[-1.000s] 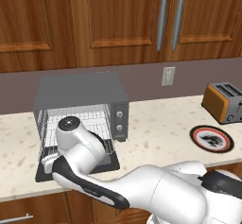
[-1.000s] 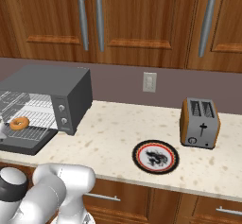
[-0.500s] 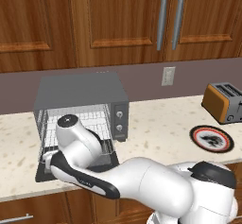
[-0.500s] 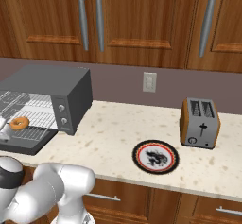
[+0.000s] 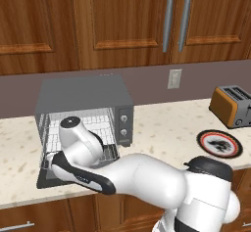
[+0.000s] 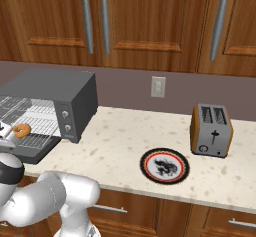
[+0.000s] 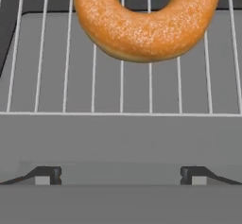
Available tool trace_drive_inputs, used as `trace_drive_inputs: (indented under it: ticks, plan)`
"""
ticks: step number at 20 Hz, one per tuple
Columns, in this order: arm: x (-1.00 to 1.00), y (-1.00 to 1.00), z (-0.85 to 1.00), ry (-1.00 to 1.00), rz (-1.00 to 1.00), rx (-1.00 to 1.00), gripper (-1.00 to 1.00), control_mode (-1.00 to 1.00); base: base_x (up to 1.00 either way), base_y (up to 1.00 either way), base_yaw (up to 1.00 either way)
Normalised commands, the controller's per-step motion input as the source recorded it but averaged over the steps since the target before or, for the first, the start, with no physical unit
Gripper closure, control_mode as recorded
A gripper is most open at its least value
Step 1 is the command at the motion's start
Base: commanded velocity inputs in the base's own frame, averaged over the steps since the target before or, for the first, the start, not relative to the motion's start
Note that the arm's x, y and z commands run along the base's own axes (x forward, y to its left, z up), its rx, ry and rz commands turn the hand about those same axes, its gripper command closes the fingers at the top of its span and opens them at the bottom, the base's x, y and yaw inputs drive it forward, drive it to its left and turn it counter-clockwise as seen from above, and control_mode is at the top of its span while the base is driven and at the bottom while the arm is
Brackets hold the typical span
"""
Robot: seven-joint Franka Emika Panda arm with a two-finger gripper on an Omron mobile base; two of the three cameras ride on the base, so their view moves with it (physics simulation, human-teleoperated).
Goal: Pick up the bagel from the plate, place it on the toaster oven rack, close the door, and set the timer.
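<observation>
At the left of the right base view, the bagel (image 6: 21,129) is lying on the rack (image 6: 30,117) inside the toaster oven (image 6: 55,101), whose door (image 6: 31,149) is hanging open, flat toward the table (image 6: 120,141) edge. In the hand view the bagel (image 7: 144,17) is sitting at the upper centre on the rack (image 7: 71,76), with the gripper (image 7: 121,175) at the lower edge; its tips are standing wide apart, holding nothing. Right of the toaster oven, at the lower centre, the plate (image 6: 164,165) is resting bare on the table. Further right, the orange toaster (image 6: 211,130) is standing near the wall.
</observation>
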Motion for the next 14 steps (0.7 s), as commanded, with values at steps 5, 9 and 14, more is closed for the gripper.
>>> trace_drive_inputs:
  ticks: [5,9,14]
  plan:
    - [0.27,0.00,-0.11,0.00,-0.07,0.00,-1.00,-1.00,0.00,0.00,0.00]
    - [0.29,0.00,-0.07,0.00,-0.06,0.00,-1.00,-1.00,0.00,0.00,0.00]
    - [0.29,0.00,-0.06,0.00,-0.06,0.00,-1.00,-1.00,0.00,0.00,0.00]
